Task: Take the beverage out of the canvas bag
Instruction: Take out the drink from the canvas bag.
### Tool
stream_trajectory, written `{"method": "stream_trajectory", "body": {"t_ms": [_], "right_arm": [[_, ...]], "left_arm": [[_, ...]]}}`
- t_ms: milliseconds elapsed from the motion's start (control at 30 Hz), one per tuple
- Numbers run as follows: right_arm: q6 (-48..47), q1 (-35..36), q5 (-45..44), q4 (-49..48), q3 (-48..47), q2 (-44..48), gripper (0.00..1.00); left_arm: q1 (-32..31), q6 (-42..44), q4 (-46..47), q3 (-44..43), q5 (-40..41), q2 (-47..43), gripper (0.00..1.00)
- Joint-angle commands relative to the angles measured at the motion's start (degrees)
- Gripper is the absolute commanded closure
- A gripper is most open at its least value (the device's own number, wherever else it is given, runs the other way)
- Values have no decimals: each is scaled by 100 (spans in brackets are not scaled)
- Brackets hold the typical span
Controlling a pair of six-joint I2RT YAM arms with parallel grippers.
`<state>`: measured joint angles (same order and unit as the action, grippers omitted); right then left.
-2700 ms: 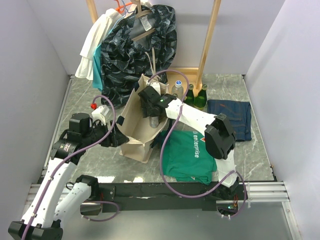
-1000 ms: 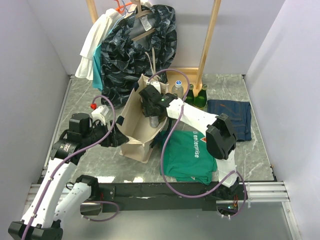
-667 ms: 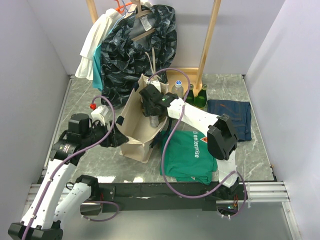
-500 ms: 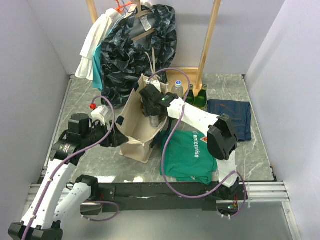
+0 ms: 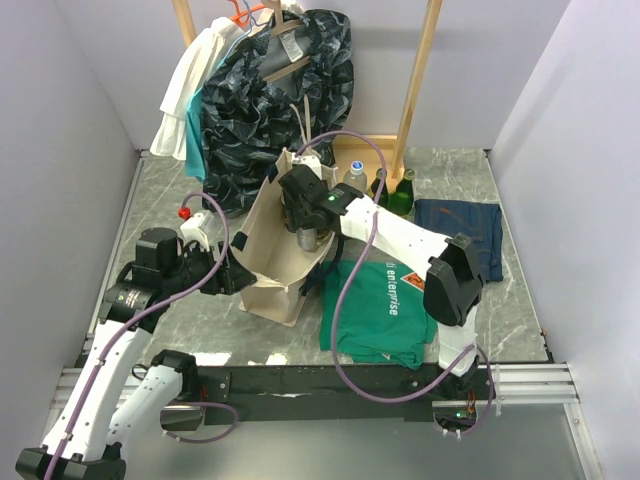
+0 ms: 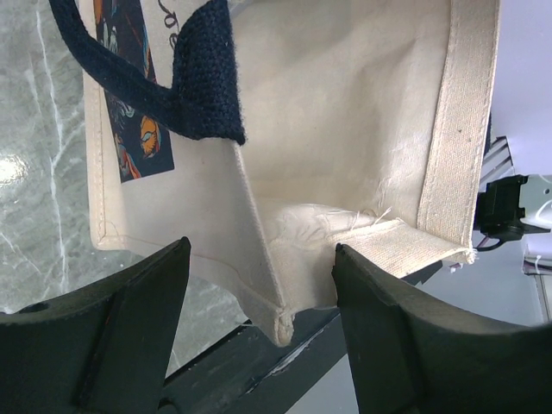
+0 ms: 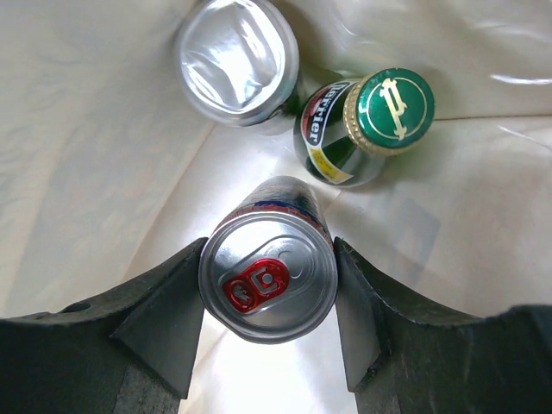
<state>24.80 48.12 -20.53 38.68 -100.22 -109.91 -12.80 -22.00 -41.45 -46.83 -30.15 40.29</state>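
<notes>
The job is not done yet. The can [image 7: 269,278], a silver one with a red tab, is seen down inside the canvas bag [image 5: 262,262], so it has not been taken out. A hold on it looks to have been made. The right gripper [image 7: 269,289] is clamped on the can, and a finger [image 7: 159,323] is pressed to each side of it. The can is stood upright right between those fingers, with its top turned up toward the wrist.

Just past the fingertips, a green bottle [image 7: 379,116] with a green cap and a second silver can [image 7: 237,60] are seen near the held can.

What is left, it is judged, is for the can to be lifted up through the bag's open top and set down outside.

The left gripper [image 6: 259,267] is found outside the bag. Its fingers are spread apart, and a corner of the bag is seen between them. Whether the cloth is touched by them cannot be told.
</notes>
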Motion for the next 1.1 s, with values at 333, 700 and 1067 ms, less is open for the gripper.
{"method": "stream_trajectory", "body": {"t_ms": [333, 700, 1067], "right_arm": [[-115, 233, -293, -123, -410, 742, 100], [-221, 452, -30, 61, -612, 874, 100], [-651, 787, 15, 377, -1306, 909, 100]], "left_arm": [[-21, -15, -38, 51, 1, -188, 27], [-21, -85, 23, 60, 115, -346, 26], [-21, -112, 23, 60, 203, -496, 26]]}}
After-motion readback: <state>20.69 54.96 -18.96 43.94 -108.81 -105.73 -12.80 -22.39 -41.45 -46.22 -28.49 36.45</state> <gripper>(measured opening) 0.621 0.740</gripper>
